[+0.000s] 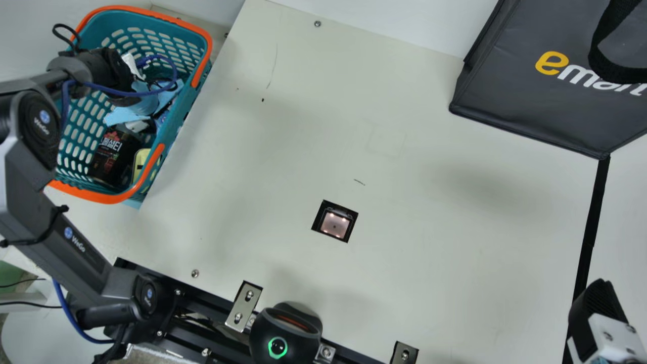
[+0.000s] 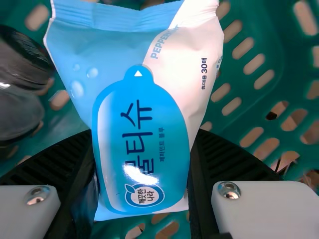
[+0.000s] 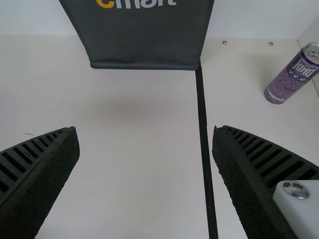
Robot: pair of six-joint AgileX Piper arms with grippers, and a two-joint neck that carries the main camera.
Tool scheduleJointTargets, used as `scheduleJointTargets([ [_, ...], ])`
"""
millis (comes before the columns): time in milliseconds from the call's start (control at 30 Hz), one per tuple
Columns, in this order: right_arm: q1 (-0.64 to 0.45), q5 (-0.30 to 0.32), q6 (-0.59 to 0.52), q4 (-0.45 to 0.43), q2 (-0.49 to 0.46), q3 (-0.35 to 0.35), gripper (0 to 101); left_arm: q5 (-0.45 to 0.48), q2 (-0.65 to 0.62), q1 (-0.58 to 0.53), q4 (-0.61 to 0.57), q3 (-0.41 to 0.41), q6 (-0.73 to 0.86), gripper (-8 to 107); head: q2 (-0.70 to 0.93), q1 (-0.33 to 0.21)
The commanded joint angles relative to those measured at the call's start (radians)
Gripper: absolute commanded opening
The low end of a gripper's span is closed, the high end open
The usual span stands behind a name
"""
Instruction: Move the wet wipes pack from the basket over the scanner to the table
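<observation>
Left tool: your left tool is clamping on the pack, its two ribbed fingers pressing the sides, down inside the basket.
Wet wipes pack: the blue and white wet wipes pack is sitting between the left tool's fingers, its printed face pointing toward the wrist camera.
Basket: the teal basket with the orange rim is surrounding the left tool and the pack.
Dark jar: a dark labelled jar is lying in the basket, near the left tool.
Scanner: the square scanner window is lying well apart from the left tool, set into the cream tabletop, between your two tools.
Right tool: your right tool is waiting over the tabletop, fingers apart, with a purple can standing off to one side of it.
Snag risk: if you are lifting at a slant, the pack's crimped end could be catching on the rim or jar and twisting.
Slip risk: the film looks soft and glossy, so a fast swing could be letting it slide from the fingers.
Scan risk: if the code is facing away or folding under the grip, you could be missing the read.
</observation>
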Motion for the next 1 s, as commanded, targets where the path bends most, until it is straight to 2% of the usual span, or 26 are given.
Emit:
scheduleJointTargets([
  [0, 0.0, 0.0, 0.0, 0.0, 0.0, 0.0, 95, -0.005, -0.038, -0.004, 0.031, 0.007, -0.025, -8, 0.004, -0.03],
  [300, 0.0, 0.001, 0.0, 0.0, 0.0, 0.0, 95, -0.004, -0.153, -0.029, 0.208, 0.031, -0.153, -8, 0.004, -0.03],
  [600, 0.0, 0.001, 0.0, 0.0, 0.0, 0.0, 95, 0.02, -0.236, -0.053, 0.333, 0.044, -0.224, -8, 0.004, -0.03],
  [767, 0.0, 0.001, 0.0, 0.0, 0.0, 0.0, 95, 0.039, -0.296, -0.062, 0.356, 0.047, -0.225, -8, 0.004, -0.03],
  [967, 0.0, 0.001, 0.0, 0.0, 0.0, 0.0, 95, 0.08, -0.415, -0.078, 0.315, 0.046, -0.157, -8, 0.004, -0.03],
])
